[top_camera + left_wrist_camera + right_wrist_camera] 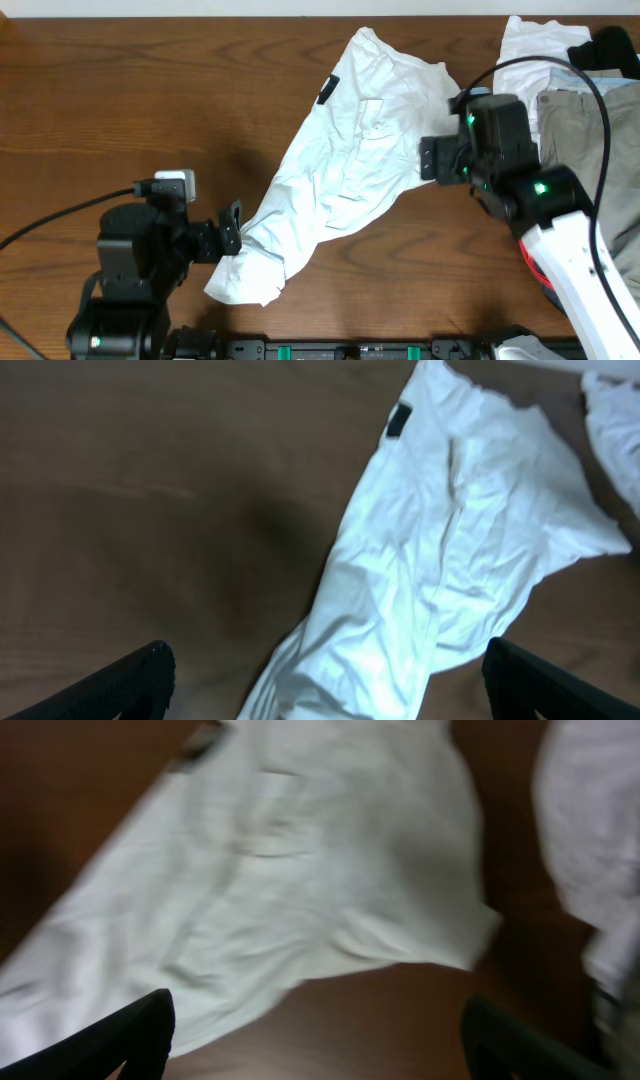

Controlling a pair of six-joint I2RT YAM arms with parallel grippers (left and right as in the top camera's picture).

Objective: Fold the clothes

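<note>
Table (120, 90): brown wood, clothes on it.
Garment (340, 160): white, wrinkled, lying diagonally mid-table from the far edge to the near-left.
Trousers (585, 130): khaki, far right, among white and black pieces.
Right gripper (430, 158): jaws spread wide, empty, over the garment's right edge.
Left gripper (232, 228): jaws wide apart, empty, by the garment's near end.
Label (328, 89): dark, near the garment's far end.

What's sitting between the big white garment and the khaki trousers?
In the overhead view, the right gripper, open, hangs over the white garment's right edge, its wrist over bare wooden table between the white garment and khaki trousers; another white piece edges the trousers.
</note>
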